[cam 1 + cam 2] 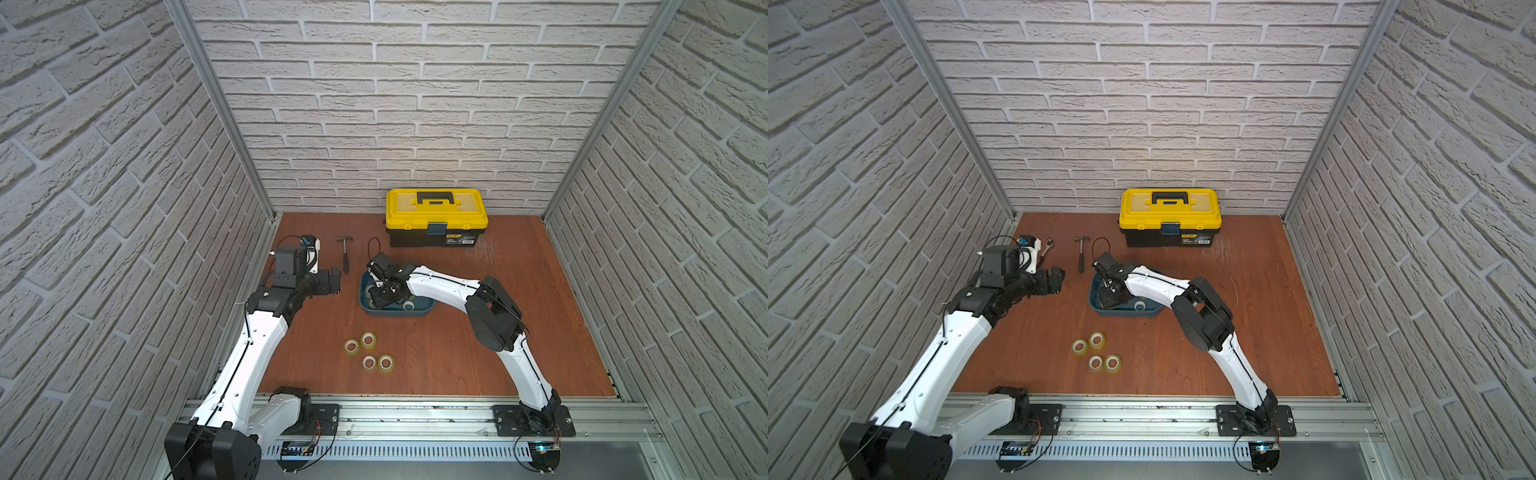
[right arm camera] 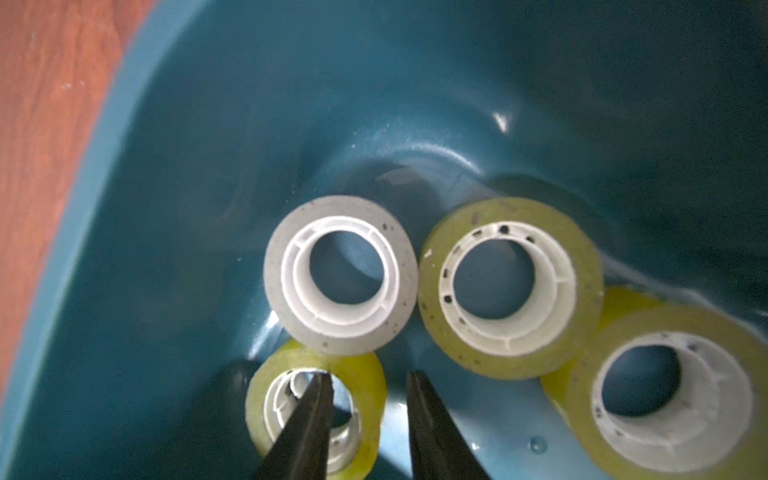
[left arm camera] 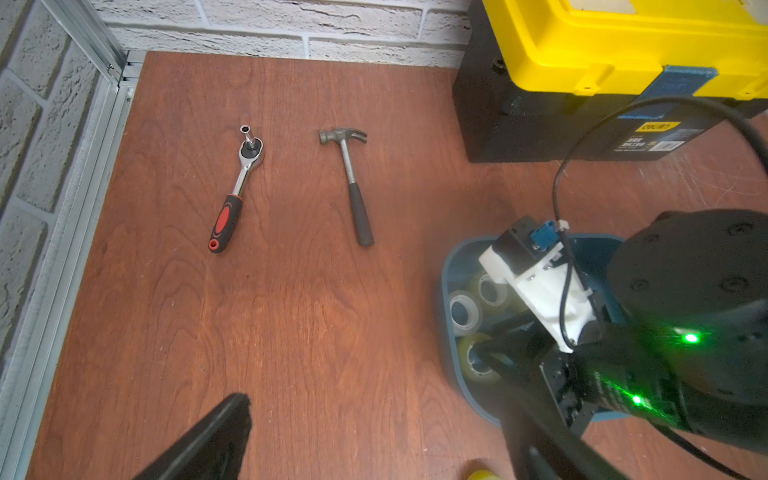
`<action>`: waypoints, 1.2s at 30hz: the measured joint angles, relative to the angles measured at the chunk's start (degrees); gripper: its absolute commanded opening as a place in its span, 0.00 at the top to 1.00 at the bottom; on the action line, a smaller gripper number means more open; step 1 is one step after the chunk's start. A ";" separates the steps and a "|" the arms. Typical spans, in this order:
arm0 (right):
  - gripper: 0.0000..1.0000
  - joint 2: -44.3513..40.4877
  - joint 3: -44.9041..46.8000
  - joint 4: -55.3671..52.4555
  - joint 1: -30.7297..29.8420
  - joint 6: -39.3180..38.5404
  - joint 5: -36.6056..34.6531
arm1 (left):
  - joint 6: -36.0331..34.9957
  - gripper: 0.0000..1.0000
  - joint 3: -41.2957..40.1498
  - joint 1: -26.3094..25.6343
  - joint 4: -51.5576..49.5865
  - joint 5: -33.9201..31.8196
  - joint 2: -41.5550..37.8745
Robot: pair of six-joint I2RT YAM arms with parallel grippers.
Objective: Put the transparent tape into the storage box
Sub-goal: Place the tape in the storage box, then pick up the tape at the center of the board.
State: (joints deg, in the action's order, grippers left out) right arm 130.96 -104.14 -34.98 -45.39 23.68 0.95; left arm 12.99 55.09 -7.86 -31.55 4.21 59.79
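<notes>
- Our right pincer (image 2: pixel 368 376) hangs inside the storage box (image 2: pixel 208 124) with its jaws parted. One finger (image 2: pixel 307 415) sits in the core of a yellow roll (image 2: pixel 266 386) of transparent tape. The other finger stands just outside that roll's wall, not touching it.
- Just ahead of the fingertips we see a grey roll (image 2: pixel 276 274) lying flat, right against the yellow roll.
- Beside the grey one lie a second yellow roll (image 2: pixel 428 291) and a third yellow roll (image 2: pixel 577 399), all in the box.
- Four loose rolls (image 1: pixel 351 351) lie on the table (image 1: pixel 498 353), well apart from this pincer, toward the arm bases.
- Our left pincer (image 3: pixel 374 403) hovers beside the box, clear of the right pincer. Its jaws are wide apart and hold nothing.
- A hammer (image 3: pixel 353 187) lies ahead of the left pincer.
</notes>
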 measured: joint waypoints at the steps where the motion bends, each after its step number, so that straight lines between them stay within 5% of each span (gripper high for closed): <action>1: 0.55 0.00 0.00 0.00 0.00 0.07 0.11 | -0.02 0.02 0.00 -0.02 0.00 0.00 0.02; 8: 0.50 -3.26 1.86 0.04 0.00 -0.04 -0.17 | -0.15 0.02 0.00 -0.11 0.00 0.44 0.50; 17: 0.55 -19.10 9.64 1.09 -0.04 -0.13 -0.92 | -0.13 0.02 0.00 -0.39 0.00 1.03 0.79; 36: 0.58 -40.54 36.33 9.14 -7.72 2.16 -0.87 | 1.33 0.02 1.05 -1.01 -0.33 7.32 8.70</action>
State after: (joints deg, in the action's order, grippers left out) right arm 90.41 -67.81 -25.85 -53.10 25.85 0.08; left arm 14.33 56.14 -8.86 -31.88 11.53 68.49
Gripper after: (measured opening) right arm 0.424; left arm 0.983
